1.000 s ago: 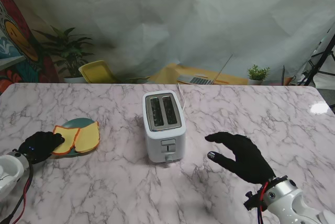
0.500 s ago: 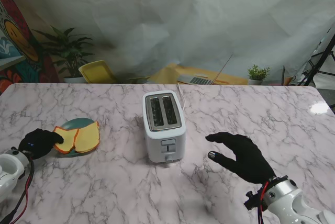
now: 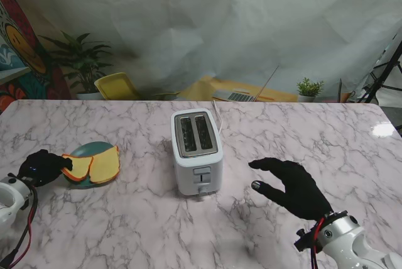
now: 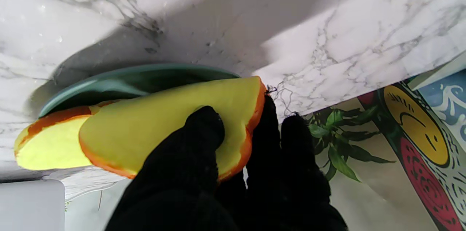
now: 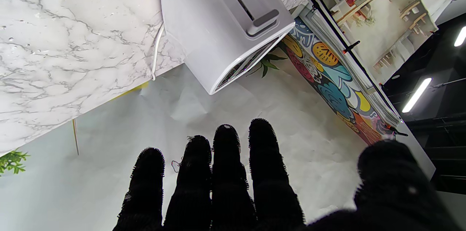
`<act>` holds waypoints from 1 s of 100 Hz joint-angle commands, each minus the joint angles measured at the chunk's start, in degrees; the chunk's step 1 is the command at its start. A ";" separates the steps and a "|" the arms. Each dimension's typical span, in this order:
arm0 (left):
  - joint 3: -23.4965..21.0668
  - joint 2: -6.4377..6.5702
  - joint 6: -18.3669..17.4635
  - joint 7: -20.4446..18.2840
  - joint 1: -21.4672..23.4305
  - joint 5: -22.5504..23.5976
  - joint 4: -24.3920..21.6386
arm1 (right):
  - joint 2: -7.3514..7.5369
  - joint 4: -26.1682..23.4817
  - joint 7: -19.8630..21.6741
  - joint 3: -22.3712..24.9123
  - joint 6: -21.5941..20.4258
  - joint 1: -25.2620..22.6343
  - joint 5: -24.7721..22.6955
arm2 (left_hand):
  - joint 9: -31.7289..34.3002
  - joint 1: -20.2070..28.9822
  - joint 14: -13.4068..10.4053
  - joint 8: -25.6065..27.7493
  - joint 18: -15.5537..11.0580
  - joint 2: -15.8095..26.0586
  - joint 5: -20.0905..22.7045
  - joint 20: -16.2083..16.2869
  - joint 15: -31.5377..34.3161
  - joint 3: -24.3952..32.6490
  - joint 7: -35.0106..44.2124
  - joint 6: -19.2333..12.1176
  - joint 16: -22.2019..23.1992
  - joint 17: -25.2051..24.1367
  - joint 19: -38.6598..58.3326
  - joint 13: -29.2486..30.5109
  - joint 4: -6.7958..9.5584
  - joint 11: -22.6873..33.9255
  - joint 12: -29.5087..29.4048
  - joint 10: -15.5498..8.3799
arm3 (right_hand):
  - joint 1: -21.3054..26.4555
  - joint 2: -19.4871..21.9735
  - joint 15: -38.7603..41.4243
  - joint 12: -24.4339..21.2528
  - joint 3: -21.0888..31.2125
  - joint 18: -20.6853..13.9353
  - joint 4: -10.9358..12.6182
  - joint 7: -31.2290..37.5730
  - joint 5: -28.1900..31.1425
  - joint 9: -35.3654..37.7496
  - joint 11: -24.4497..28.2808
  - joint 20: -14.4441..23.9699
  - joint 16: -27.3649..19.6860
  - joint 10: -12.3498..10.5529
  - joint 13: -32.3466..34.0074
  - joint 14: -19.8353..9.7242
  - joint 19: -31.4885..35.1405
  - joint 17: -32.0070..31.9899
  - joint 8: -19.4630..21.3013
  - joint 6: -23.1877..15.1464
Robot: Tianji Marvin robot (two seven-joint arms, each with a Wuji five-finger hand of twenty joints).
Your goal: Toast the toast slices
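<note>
Two yellow toast slices with orange crusts lie overlapping on a teal plate [image 3: 94,149] at the table's left. My left hand [image 3: 41,166] pinches the left slice [image 3: 78,168]. In the left wrist view the thumb [image 4: 198,140] presses on that slice [image 4: 160,122], the other fingers [image 4: 295,151] wrap its crust edge, and the slice tilts off the plate [image 4: 127,78]. The second slice [image 3: 106,164] [image 4: 47,147] rests on the plate. The white two-slot toaster [image 3: 196,149] [image 5: 218,23] stands mid-table, slots empty, lever [image 5: 267,16] up. My right hand [image 3: 294,186] [image 5: 233,180] hovers open to its right.
The toaster's white cord [image 3: 217,113] runs toward the far table edge. Beyond that edge are a yellow chair [image 3: 117,86], a laptop [image 3: 237,96] and small potted plants [image 3: 309,88]. Bare marble lies between plate and toaster.
My left hand has risen slightly, closing on the left slice, whose edge has tipped up. The right hand has barely moved.
</note>
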 commanded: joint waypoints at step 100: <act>-4.85 -4.40 5.98 5.70 2.12 -5.48 -21.70 | 0.29 0.30 0.68 -0.46 -0.96 0.34 -2.23 | 5.76 4.07 2.03 6.27 -0.52 -0.71 5.22 -0.37 2.35 3.01 15.13 -4.34 6.84 0.56 2.94 4.27 -0.42 3.42 6.64 2.01 | 2.04 -2.97 0.14 0.64 -0.74 -0.19 1.22 0.77 0.16 -0.45 1.00 -0.81 -0.91 -0.31 0.24 -0.38 0.60 0.02 -0.98 0.01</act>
